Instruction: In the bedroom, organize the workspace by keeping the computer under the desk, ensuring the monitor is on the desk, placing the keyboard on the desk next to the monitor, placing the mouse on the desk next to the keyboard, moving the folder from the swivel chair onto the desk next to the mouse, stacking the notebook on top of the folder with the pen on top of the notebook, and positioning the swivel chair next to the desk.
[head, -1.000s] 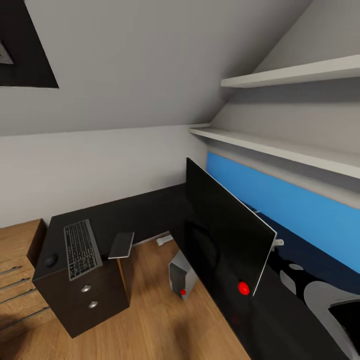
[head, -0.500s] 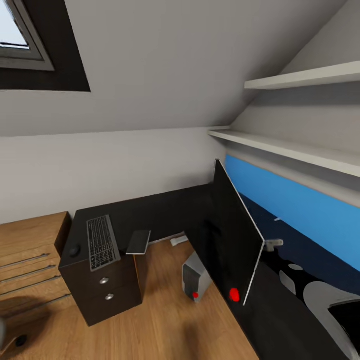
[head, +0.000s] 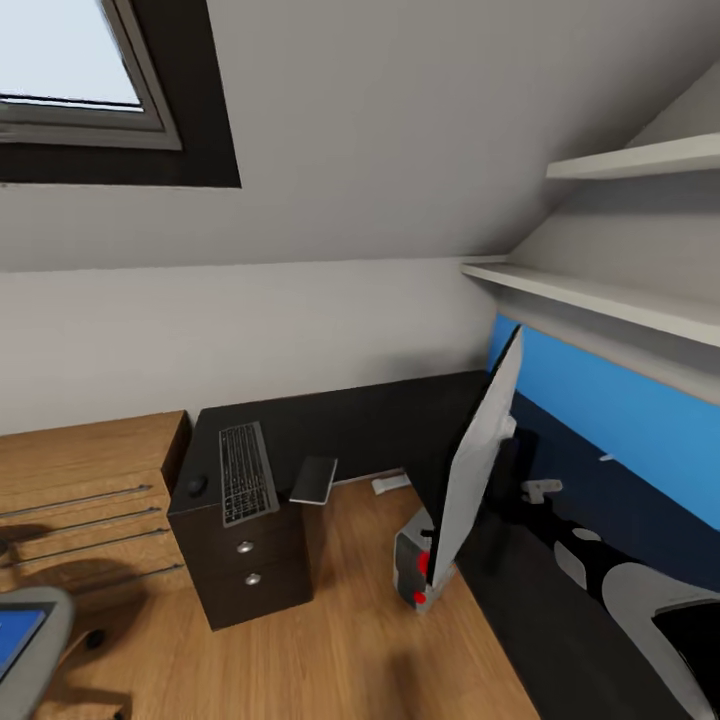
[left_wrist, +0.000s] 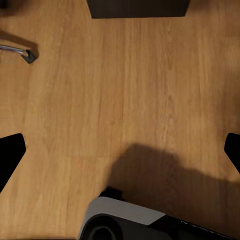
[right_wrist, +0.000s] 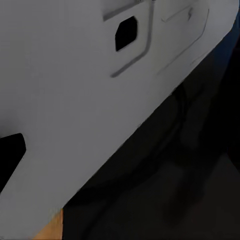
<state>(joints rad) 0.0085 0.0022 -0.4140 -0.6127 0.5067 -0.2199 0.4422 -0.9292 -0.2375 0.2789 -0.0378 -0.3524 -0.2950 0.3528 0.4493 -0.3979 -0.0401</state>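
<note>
Jaws apart over bare floor; no legible writing anywhere.

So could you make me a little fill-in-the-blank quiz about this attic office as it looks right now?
1. The keyboard lies on the black desk, right above the unit with ____ round silver knobs.
2. The small dark mouse sits beside the ____.
3. The grey computer stands on the wooden ____.
4. The wall panel behind the monitor is coloured ____.

Missing words: two; keyboard; floor; blue
</note>
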